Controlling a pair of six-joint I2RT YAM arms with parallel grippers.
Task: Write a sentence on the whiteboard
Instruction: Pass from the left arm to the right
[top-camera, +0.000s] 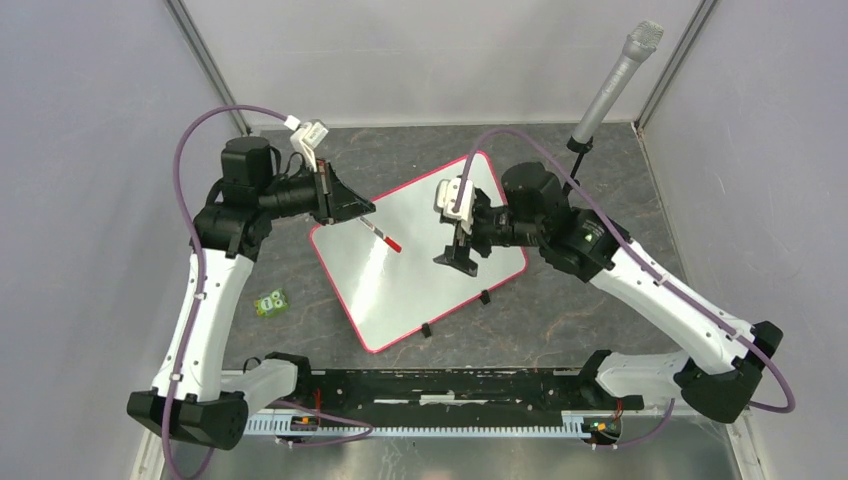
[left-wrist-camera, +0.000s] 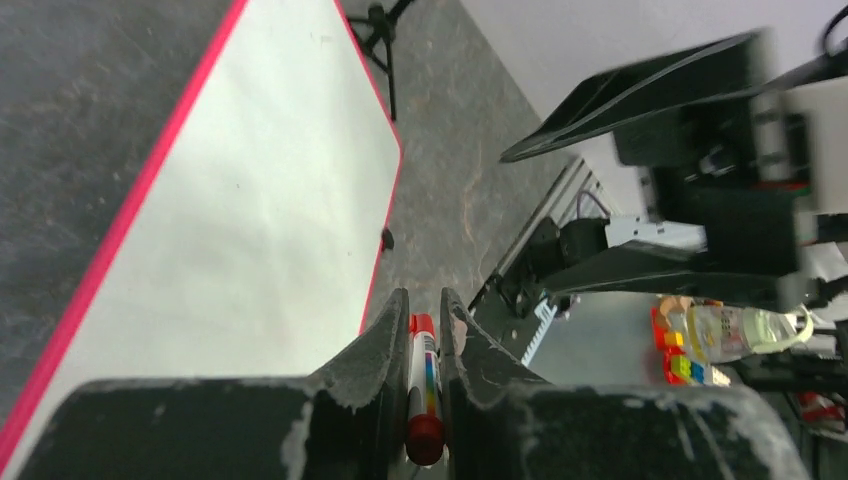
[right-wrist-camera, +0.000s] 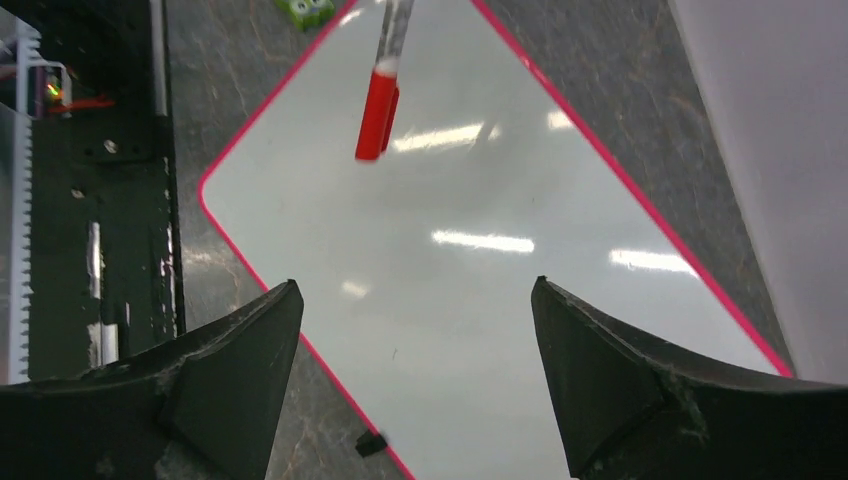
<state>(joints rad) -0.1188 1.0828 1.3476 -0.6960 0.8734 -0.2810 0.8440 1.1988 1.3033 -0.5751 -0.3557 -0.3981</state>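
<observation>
The whiteboard (top-camera: 415, 250) lies tilted on the dark table, pink-red framed, with two black clips on its near edge. Its surface is blank in every view; no sentence shows on it. My left gripper (top-camera: 345, 205) is at the board's far-left corner, shut on a red-capped marker (top-camera: 380, 236) that sticks out over the board. In the left wrist view the marker (left-wrist-camera: 424, 385) sits between the closed fingers, beside the whiteboard (left-wrist-camera: 250, 210). My right gripper (top-camera: 458, 256) hovers open and empty above the whiteboard (right-wrist-camera: 480, 260), with the capped marker (right-wrist-camera: 377, 112) ahead of it.
A small green toy (top-camera: 270, 302) lies on the table left of the board. A microphone on a stand (top-camera: 612, 85) rises at the back right. The black base rail (top-camera: 450, 392) runs along the near edge. Grey walls enclose the table.
</observation>
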